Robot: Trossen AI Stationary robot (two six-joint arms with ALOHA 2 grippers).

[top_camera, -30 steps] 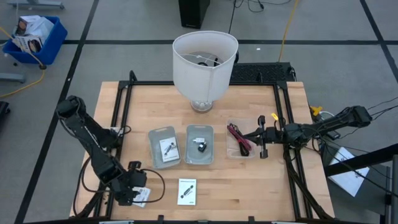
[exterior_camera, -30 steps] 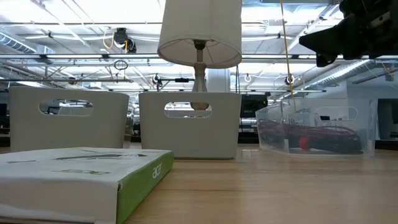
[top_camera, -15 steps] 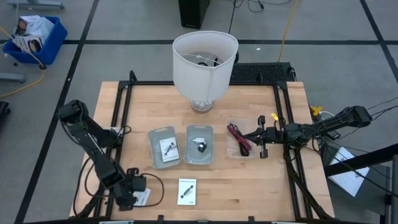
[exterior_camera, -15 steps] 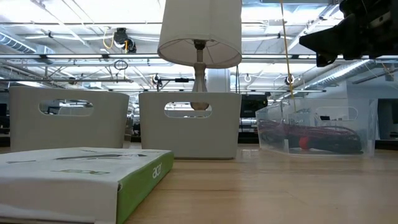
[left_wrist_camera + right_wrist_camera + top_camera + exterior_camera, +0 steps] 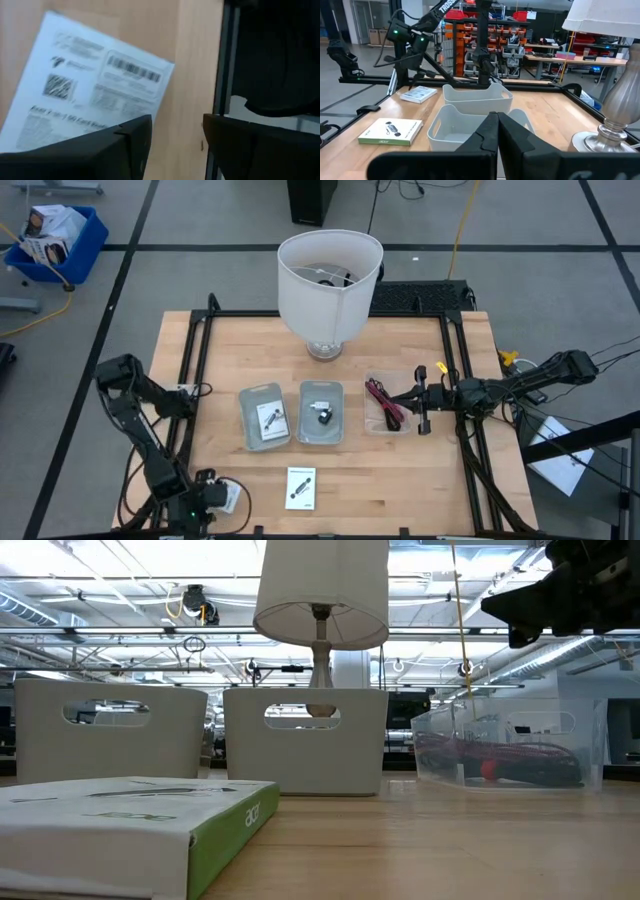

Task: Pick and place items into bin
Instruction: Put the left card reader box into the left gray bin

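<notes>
High view: the table (image 5: 400,470) is pale wood planks in a black metal frame. Two grey matte bins (image 5: 264,417) stand side by side in the middle, a clear tray (image 5: 385,402) with magenta ties (image 5: 381,401) to their right. A flat white packet (image 5: 300,487) lies near the front edge. The left gripper (image 5: 208,498) is low at the front left corner, over another packet (image 5: 230,497). The right gripper (image 5: 424,398) hangs beside the tray, arm stretched in from the right.

Low view: a boxy packet with a green edge (image 5: 140,825) lies in front.

Left wrist view: the fingers (image 5: 125,145) stand apart over the printed packet (image 5: 95,85), gripping nothing.

Right wrist view: the fingers (image 5: 492,132) are pressed together, empty.
</notes>
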